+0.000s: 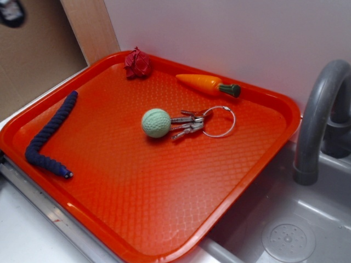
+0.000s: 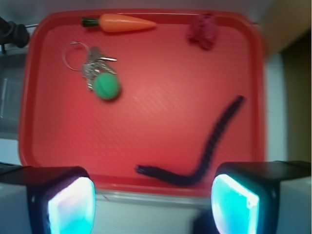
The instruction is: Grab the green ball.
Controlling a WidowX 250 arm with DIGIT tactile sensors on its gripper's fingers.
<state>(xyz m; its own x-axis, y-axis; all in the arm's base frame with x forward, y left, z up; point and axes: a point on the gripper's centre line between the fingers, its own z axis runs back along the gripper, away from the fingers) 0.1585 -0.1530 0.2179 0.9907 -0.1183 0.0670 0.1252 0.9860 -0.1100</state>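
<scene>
I see an orange tray [image 1: 164, 219] with a textured floor, set on a pale tabletop [image 1: 22, 241] beside a grey sink [image 1: 296, 219] and its curved faucet [image 1: 315, 118], a white wall [image 1: 230, 38] behind; the green ball [image 1: 156, 123] sits near the tray's middle, touching the key bunch [image 1: 189, 123]; a toy carrot [image 1: 207, 84] and a dark red lump [image 1: 137, 63] lie along the far rim, a dark blue rope [image 1: 49, 137] at the left; my hand [image 2: 153, 204] hovers spread wide, pads [image 2: 73, 204] empty, high over the tray, well apart from the ball
</scene>
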